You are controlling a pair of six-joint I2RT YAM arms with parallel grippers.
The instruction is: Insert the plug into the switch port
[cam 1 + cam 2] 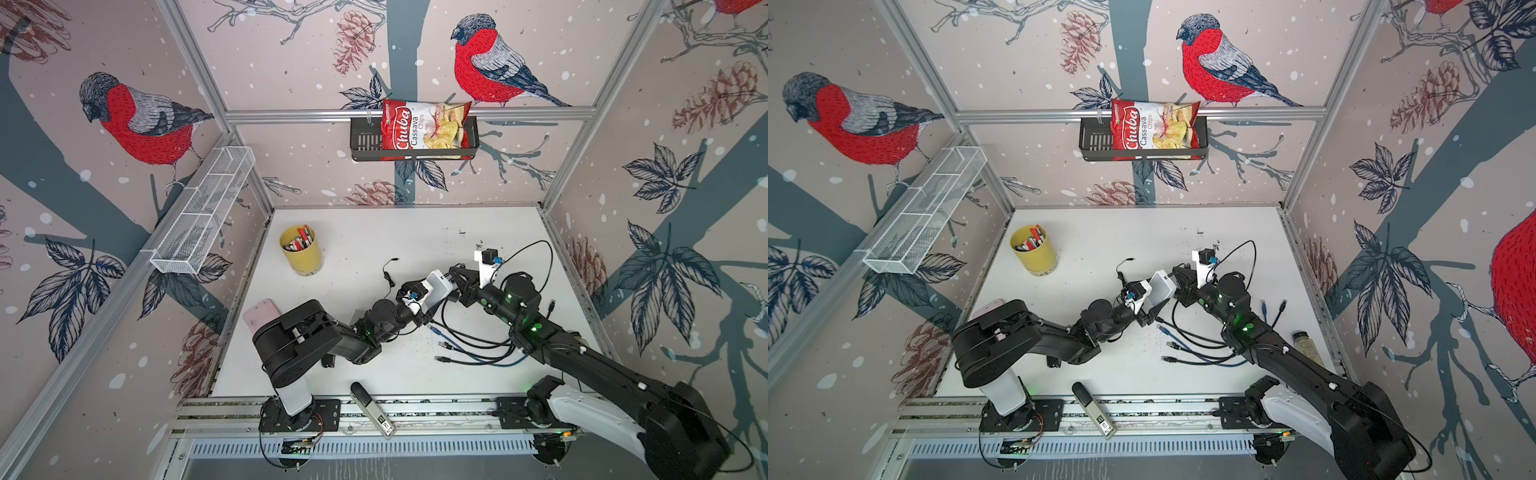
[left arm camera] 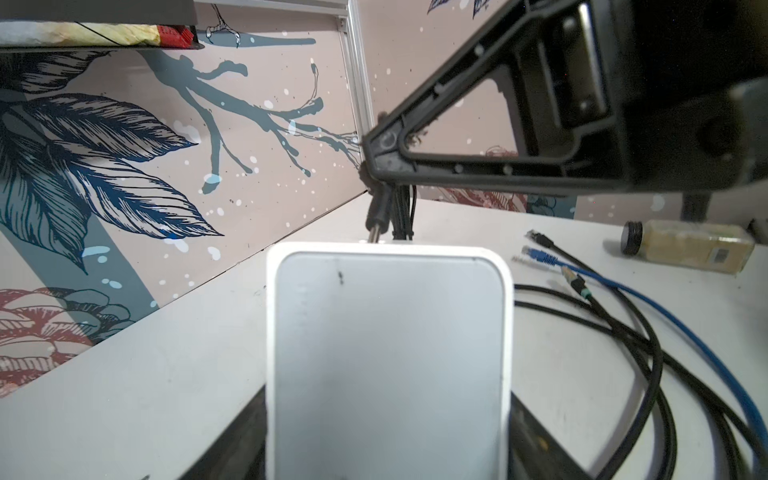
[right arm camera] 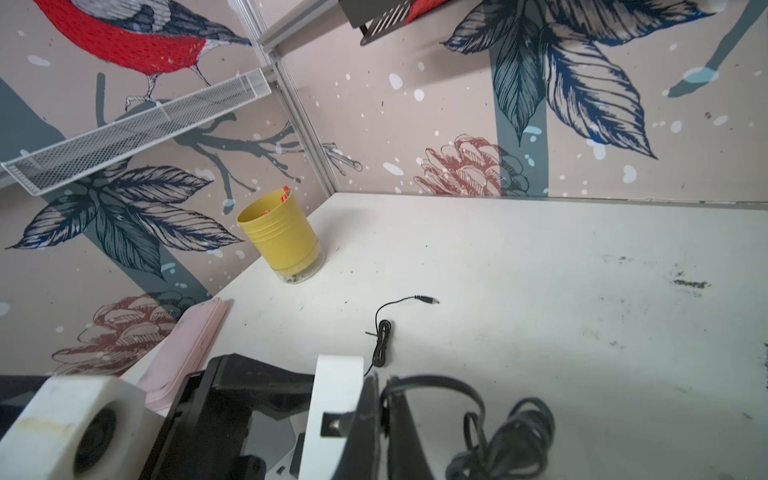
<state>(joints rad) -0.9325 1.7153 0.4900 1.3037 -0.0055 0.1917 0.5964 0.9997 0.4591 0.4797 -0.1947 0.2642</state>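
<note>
Item 1 — switch [image 1: 438,289]: white box, lifted clear of the surface [image 1: 374,232]; clamped across its width by the left pincer [image 1: 431,302]; held so, I judge, to turn its port edge toward the other arm and to brace it against the push.

Item 2 — plug [image 2: 377,212]: black barrel type; pinched in the right pincer [image 2: 380,166], jaws pressed together on it close to the tip, probably for stiffness; metal pin at the switch's far edge, not visibly seated; the port itself is hidden in the left wrist view.

Item 3 — network cables [image 1: 473,345]: loose bundle on the surface under the right arm, apart from the work.

Item 4 — thin lead [image 3: 384,332]: lying idle on the surface beyond the switch.
</note>
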